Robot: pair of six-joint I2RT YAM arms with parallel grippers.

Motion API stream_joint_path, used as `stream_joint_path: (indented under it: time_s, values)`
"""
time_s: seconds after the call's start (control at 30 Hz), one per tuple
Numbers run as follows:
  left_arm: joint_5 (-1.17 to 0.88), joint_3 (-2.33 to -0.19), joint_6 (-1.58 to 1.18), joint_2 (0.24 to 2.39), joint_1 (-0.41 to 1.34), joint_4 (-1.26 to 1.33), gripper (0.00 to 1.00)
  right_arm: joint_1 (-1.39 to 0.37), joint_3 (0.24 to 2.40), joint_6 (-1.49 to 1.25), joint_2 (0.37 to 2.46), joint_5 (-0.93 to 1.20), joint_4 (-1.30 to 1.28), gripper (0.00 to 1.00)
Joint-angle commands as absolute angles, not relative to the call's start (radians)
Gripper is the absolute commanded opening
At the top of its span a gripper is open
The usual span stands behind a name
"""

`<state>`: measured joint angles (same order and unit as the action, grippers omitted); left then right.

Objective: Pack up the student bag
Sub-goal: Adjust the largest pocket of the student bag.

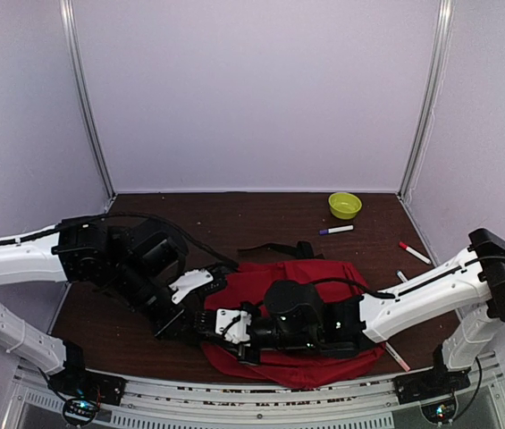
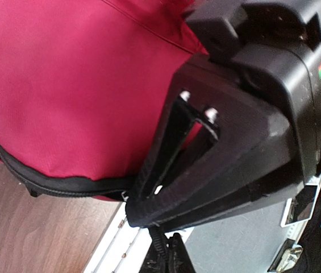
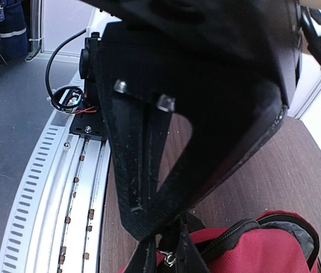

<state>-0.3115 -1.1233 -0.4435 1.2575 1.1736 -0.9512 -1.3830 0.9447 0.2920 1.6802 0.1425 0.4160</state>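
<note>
Right gripper: matte black, pinching zipper tab.
Student bag: red woven fabric, near worktop edge.
Left gripper: fingers together, touching black zipper.

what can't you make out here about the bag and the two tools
1. Inside of the student bag: top view, both arms lie over it; no contents show.
2. What the right tool holds, if anything: right wrist view, its own fingers cover the spot by the zipper, and the bottom edge cuts it off.
3. Whether the left tool grips the bag's black edge: left wrist view, black against black.
</note>
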Motion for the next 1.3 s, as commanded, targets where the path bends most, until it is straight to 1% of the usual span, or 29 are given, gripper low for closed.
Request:
stream_joint_path:
  time_s: [0.0,0.27,0.33,0.37,0.5,0.53,0.57,0.67,0.73,0.87,1.0,1.13,1.27]
  values:
    - [-0.380,-1.162,-0.429,1.260,1.181,-0.910,0.00,-1.378,0.968,0.303,1.702,0.125,0.504,0.13]
    - [-0.416,-1.168,-0.422,1.271,1.181,-0.913,0.00,-1.378,0.995,0.307,1.723,0.106,0.525,0.13]
    - [-0.417,-1.165,-0.424,1.266,1.181,-0.913,0.00,-1.378,0.995,0.302,1.717,0.114,0.526,0.03]
    - [-0.414,-1.162,-0.425,1.264,1.181,-0.913,0.00,-1.379,0.992,0.299,1.711,0.117,0.527,0.00]
    - [-0.370,-1.157,-0.439,1.240,1.181,-0.912,0.00,-1.378,0.964,0.285,1.677,0.128,0.523,0.00]
    - [-0.357,-1.157,-0.442,1.234,1.181,-0.911,0.02,-1.379,0.952,0.289,1.665,0.140,0.516,0.00]
    - [-0.335,-1.157,-0.445,1.227,1.181,-0.911,0.09,-1.379,0.937,0.294,1.656,0.145,0.522,0.00]
    - [-0.273,-1.154,-0.451,1.200,1.181,-0.911,0.41,-1.377,0.899,0.298,1.630,0.150,0.536,0.00]
    - [-0.197,-1.150,-0.464,1.171,1.181,-0.911,0.55,-1.377,0.882,0.295,1.618,0.152,0.530,0.00]
    - [0.014,-1.131,-0.516,1.091,1.180,-0.924,0.78,-1.376,0.847,0.285,1.596,0.163,0.541,0.00]
    - [0.192,-1.059,-0.605,1.011,1.163,-0.929,0.97,-1.374,0.816,0.278,1.577,0.156,0.555,0.00]
    - [0.285,-0.980,-0.724,0.959,1.114,-0.896,0.98,-1.372,0.803,0.264,1.568,0.152,0.554,0.00]
    - [0.307,-0.915,-0.817,0.918,1.067,-0.848,0.98,-1.372,0.796,0.251,1.562,0.145,0.556,0.00]
